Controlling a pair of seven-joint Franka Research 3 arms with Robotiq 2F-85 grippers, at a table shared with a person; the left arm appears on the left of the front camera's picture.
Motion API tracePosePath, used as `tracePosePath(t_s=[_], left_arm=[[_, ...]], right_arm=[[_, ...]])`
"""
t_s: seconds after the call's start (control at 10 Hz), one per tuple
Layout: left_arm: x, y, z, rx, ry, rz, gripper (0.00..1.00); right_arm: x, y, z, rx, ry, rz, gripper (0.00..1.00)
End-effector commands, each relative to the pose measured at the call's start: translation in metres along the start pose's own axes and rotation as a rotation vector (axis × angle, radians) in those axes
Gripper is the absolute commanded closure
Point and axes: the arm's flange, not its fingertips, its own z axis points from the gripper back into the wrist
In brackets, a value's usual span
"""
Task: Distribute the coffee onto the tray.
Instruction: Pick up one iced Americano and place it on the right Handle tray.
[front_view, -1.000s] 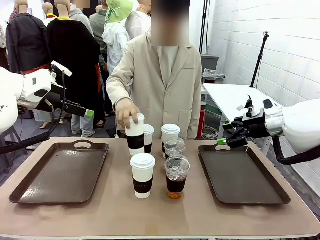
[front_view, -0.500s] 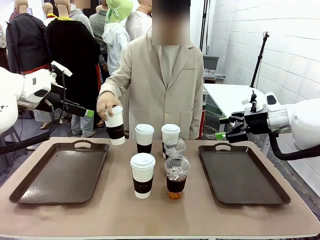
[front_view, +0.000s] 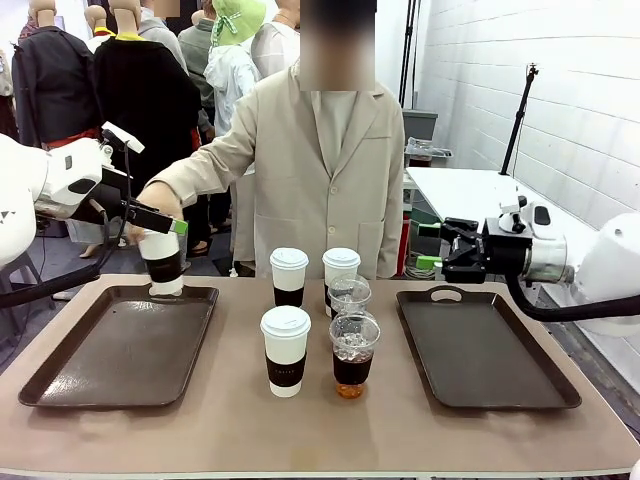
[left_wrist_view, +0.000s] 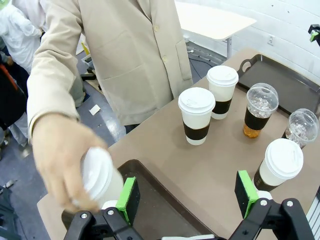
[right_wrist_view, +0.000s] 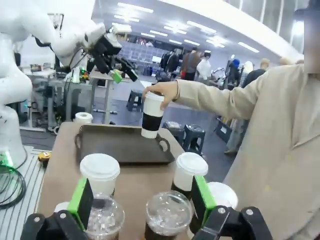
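Note:
A person's hand (front_view: 152, 215) holds one white paper cup with a dark sleeve (front_view: 161, 264) (left_wrist_view: 100, 175) (right_wrist_view: 151, 121) just above the far edge of the left tray (front_view: 120, 350) (right_wrist_view: 120, 145). In the table's middle stand three more white cups (front_view: 286, 350) (front_view: 289, 276) (front_view: 341, 268) and two clear dome-lidded cups of dark iced coffee (front_view: 354, 354) (front_view: 350, 296). My left gripper (front_view: 165, 222) (left_wrist_view: 186, 197) hovers open beside the held cup, nothing between its pads. My right gripper (front_view: 430, 246) (right_wrist_view: 142, 202) hangs open above the far left corner of the right tray (front_view: 485, 350).
The person stands at the table's far side, one arm stretched toward the left tray. Both brown trays lie bare, with handles on their far rims. A white side table (front_view: 460, 190) stands behind on the right. The table's front strip is free.
The person lifted a white cup out of the cluster and carried it left to the left tray's far edge. My right gripper rose and turned. The left arm stayed still.

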Motion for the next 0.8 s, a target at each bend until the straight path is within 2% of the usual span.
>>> tracePosePath(t_s=[0.0,0.3,0.7], left_arm=[[-0.001,0.000,-0.001,0.003,0.002,0.009,0.00],[-0.001,0.000,-0.001,0.003,0.002,0.009,0.00],[-0.001,0.000,-0.001,0.003,0.002,0.009,0.00]], right_arm=[[-0.020,0.004,-0.009,0.010,0.027,-0.020,0.00],[-0.050,0.016,-0.014,0.031,0.035,-0.098,0.00],[-0.078,0.035,-0.019,0.040,0.026,-0.126,0.00]])
